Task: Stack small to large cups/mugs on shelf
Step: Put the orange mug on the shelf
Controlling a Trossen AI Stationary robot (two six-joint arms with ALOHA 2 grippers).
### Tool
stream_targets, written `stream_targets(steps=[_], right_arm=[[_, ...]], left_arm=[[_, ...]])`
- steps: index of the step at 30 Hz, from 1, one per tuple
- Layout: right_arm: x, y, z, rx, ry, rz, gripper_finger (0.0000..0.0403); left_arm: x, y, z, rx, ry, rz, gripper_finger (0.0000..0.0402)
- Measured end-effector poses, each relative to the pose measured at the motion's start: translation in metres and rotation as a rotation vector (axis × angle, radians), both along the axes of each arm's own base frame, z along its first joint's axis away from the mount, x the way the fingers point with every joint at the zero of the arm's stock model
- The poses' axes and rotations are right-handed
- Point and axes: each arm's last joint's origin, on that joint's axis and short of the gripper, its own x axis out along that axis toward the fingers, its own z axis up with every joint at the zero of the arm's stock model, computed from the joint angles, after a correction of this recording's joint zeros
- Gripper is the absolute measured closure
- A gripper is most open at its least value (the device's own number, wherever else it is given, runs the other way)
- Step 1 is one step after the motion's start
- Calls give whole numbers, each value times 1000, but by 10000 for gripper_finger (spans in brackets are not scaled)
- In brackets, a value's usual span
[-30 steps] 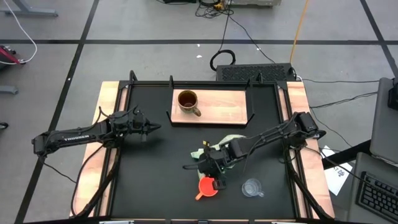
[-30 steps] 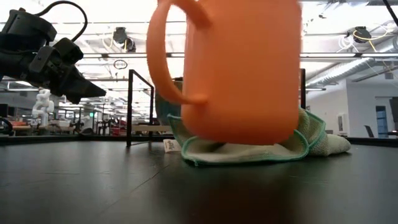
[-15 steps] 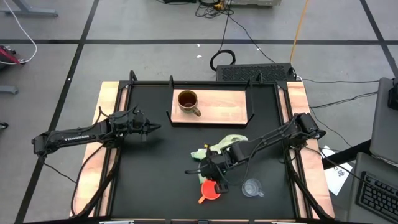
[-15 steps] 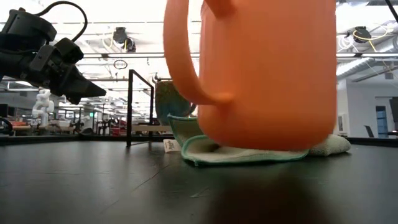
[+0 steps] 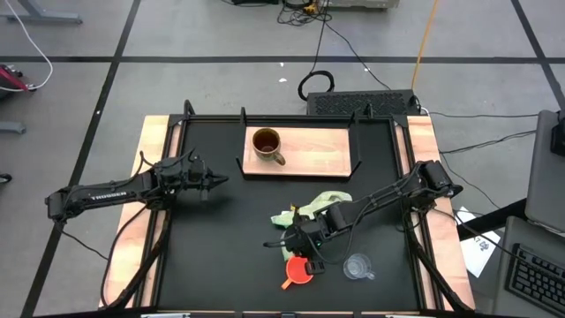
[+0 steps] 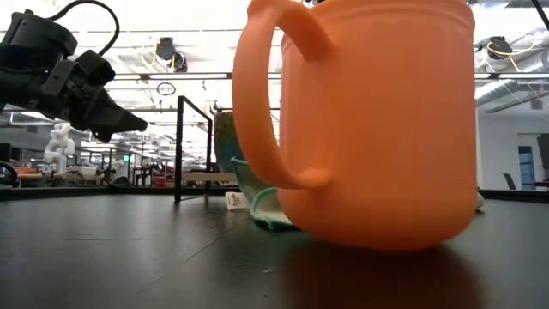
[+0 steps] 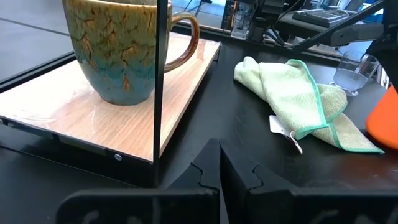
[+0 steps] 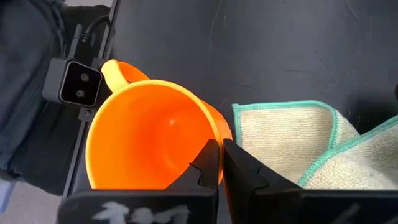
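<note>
The small orange cup (image 5: 297,269) stands near the table's front edge and fills the low view (image 6: 369,129). My right gripper (image 5: 305,254) is over it, shut on its rim. The brown glossy mug (image 5: 267,144) stands upright on the left end of the light wooden shelf (image 5: 318,157), and also shows in the left wrist view (image 7: 118,50). The clear glass cup (image 5: 357,266) stands on the table to the right of the orange cup. My left gripper (image 5: 214,181) is shut and empty, in the air left of the shelf. My right gripper pinches the orange cup's rim wall (image 8: 210,138), on the side away from the handle, with one finger inside the cup and one outside. The fingers come from above, slanting in from the table's far right. The cup is upright, with its base (image 6: 377,245) on the tabletop.
A light green cloth (image 5: 311,207) lies crumpled just behind the orange cup, between it and the shelf. The shelf's black brackets (image 5: 242,163) stand up at its ends. Bare black tabletop (image 5: 221,247) lies at the left and front left.
My right gripper has gone down and a little toward the table's near edge with the orange cup. The cup was lifted clear a second ago and now stands with its base on the table, still upright.
</note>
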Motion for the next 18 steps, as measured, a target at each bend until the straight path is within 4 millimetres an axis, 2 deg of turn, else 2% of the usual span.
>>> stream_targets(steps=[18], right_arm=[[3, 1, 2, 14, -35, -1, 372]], left_arm=[[0, 0, -1, 1, 7, -1, 398]])
